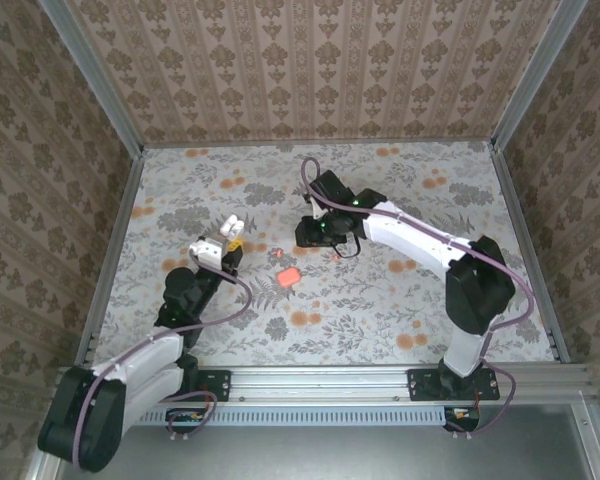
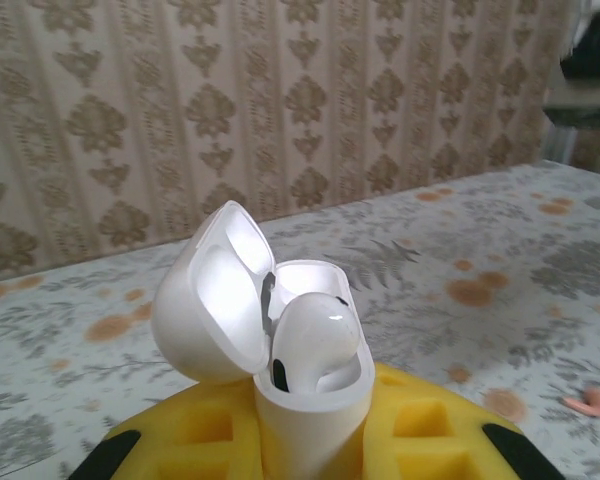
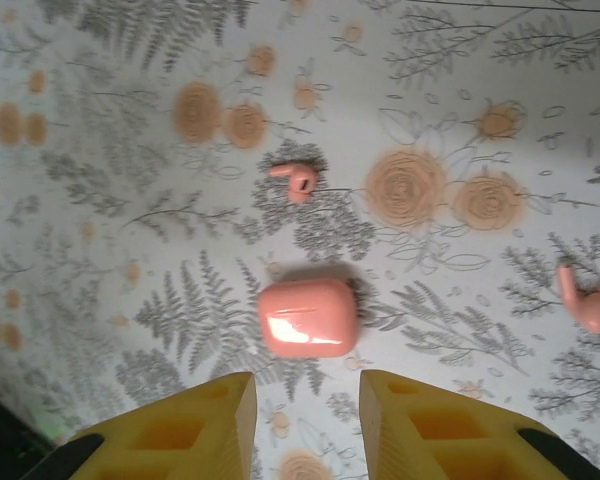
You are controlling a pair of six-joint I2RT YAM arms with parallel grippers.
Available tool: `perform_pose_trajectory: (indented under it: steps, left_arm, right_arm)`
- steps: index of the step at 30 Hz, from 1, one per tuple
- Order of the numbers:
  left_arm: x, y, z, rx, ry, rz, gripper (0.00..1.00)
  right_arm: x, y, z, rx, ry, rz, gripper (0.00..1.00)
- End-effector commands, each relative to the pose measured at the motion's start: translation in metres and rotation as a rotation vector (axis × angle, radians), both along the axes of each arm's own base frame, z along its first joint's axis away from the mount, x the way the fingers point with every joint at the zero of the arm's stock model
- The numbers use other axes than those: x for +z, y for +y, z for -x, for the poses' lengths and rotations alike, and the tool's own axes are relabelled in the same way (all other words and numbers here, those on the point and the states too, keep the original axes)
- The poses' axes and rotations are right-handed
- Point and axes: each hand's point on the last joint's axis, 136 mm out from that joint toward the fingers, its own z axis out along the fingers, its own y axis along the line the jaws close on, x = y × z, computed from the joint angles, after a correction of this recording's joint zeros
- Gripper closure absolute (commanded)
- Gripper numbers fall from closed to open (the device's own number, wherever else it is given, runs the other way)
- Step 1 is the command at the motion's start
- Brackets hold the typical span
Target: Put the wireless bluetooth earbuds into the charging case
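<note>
A closed coral charging case [image 3: 308,317] [image 1: 289,275] lies flat on the flowered table. Two coral earbuds lie loose on the table, one [image 3: 295,180] beyond the case and one [image 3: 588,298] to its right. My right gripper [image 3: 307,390] [image 1: 318,232] hovers just short of the case, open, with nothing between its yellow fingers. My left gripper [image 2: 310,430] [image 1: 230,240] is shut on a white earbud case [image 2: 280,330] [image 1: 232,226]. That case stands upright with its lid open and a white earbud [image 2: 315,340] seated in it.
Patterned walls with metal corner posts [image 1: 95,75] close the table in at the back and sides. The rail [image 1: 320,382] carrying both arm bases runs along the near edge. The right arm's cable [image 1: 310,180] loops above its wrist.
</note>
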Motion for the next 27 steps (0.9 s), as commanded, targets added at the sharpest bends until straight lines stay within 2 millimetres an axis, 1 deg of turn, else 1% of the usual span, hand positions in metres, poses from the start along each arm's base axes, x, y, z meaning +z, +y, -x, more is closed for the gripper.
perform_pose_trajectory:
  steps: [1,3,6,11,14,16,19,20,22,27]
  left_arm:
    - [-0.017,0.015,-0.002,0.078,0.095,-0.011,0.99]
    - [-0.020,0.011,-0.002,0.056,0.110,-0.019,0.99]
    - [-0.022,0.004,-0.005,0.022,0.125,-0.033,0.99]
    - [-0.025,-0.009,-0.011,-0.036,0.142,-0.038,0.99]
    - [-0.026,-0.014,-0.013,-0.059,0.150,-0.041,0.99]
    - [-0.027,-0.016,-0.013,-0.068,0.152,-0.045,0.99]
    - [-0.028,-0.017,-0.013,-0.078,0.155,-0.048,0.99]
    - [-0.029,-0.018,-0.013,-0.079,0.156,-0.050,0.99]
    - [-0.029,-0.018,-0.013,-0.080,0.156,-0.051,0.99]
    - [-0.030,-0.018,-0.013,-0.082,0.159,-0.058,0.99]
  right_arm:
    - [-0.014,-0.038,0.002,-0.055,0.092,0.126,0.65]
    - [-0.021,-0.065,0.000,-0.130,0.126,0.149,0.64]
    - [-0.027,-0.112,0.001,-0.258,0.147,0.175,0.62]
    - [-0.040,-0.197,0.015,-0.459,0.232,0.239,0.60]
    - [-0.047,-0.235,0.022,-0.523,0.266,0.278,0.59]
    - [-0.050,-0.257,0.023,-0.557,0.273,0.314,0.58]
    - [-0.056,-0.282,0.022,-0.591,0.283,0.354,0.56]
    - [-0.059,-0.287,0.022,-0.595,0.289,0.357,0.55]
    - [-0.065,-0.295,0.019,-0.606,0.297,0.357,0.54]
    - [-0.083,-0.305,0.015,-0.608,0.334,0.364,0.54]
